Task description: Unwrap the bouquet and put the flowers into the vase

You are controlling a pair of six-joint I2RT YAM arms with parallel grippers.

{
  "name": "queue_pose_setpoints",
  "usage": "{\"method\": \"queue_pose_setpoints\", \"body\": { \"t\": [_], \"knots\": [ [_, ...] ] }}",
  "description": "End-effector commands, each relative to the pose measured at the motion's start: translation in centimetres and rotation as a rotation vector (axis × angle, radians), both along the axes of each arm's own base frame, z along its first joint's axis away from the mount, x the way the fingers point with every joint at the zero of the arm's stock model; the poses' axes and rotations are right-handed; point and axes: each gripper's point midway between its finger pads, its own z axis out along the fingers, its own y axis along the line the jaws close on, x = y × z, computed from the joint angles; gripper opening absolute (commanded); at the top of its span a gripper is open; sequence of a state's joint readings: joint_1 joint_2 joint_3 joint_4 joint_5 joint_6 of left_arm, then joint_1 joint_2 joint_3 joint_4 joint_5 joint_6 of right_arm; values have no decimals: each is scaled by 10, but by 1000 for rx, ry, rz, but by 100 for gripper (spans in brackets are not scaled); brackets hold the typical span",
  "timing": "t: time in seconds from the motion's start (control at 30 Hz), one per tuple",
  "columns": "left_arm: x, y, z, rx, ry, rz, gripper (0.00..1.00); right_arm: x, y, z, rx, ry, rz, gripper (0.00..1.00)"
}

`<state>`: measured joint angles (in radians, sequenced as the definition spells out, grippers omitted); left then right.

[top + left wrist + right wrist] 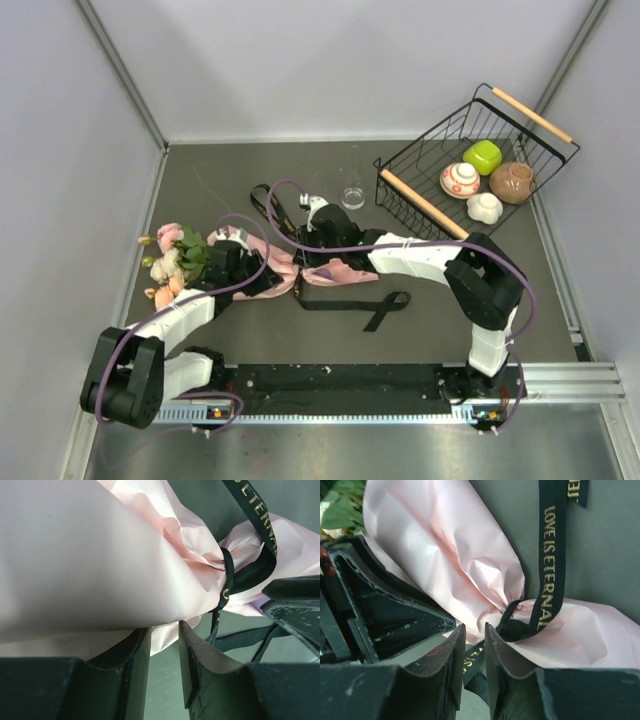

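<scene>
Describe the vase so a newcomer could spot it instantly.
Start at the black wire basket at the far right of the table. Just left of it, outside it, stands the vase. It is a small clear glass cylinder, while the coloured pots all sit inside the basket.

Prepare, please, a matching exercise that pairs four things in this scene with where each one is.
Things:
1. vase
2. flowers
3. wire basket
4. black ribbon

Places:
A. at the far right, holding small pots
B. lying at the left
C. knotted round the pink paper
D. far middle, just left of the basket

Pairs: 1-D, 2-B, 3-A, 4-C
</scene>
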<state>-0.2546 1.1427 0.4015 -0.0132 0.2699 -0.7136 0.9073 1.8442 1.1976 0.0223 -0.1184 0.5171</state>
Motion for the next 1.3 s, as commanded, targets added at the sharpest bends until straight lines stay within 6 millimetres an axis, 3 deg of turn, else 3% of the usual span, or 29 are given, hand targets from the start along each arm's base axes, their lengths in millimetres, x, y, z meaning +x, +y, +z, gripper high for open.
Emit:
{"method": "queue_pose_setpoints", "body": {
  "t": [0.0, 0.2, 0.63, 1.1, 1.17, 1.27],
  "knots": [
    [8, 4, 2, 7, -46, 26, 34, 14, 16, 10, 11, -29, -2, 22],
    [8, 8, 0, 32, -44, 28, 34, 13, 9, -6, -61, -18, 0, 14],
    [9, 7, -2, 32, -36, 25, 34, -5, 3, -25, -181, -62, 49, 14],
    [11, 7, 0, 36, -39, 23, 34, -15, 6, -26, -178, -68, 96, 11],
    [11, 7, 1, 38, -41, 21, 34, -16, 5, -25, -177, -68, 100, 17],
    [10, 7, 0, 37, -40, 20, 34, -18, 5, -26, -179, -68, 102, 17]
  ]
}}
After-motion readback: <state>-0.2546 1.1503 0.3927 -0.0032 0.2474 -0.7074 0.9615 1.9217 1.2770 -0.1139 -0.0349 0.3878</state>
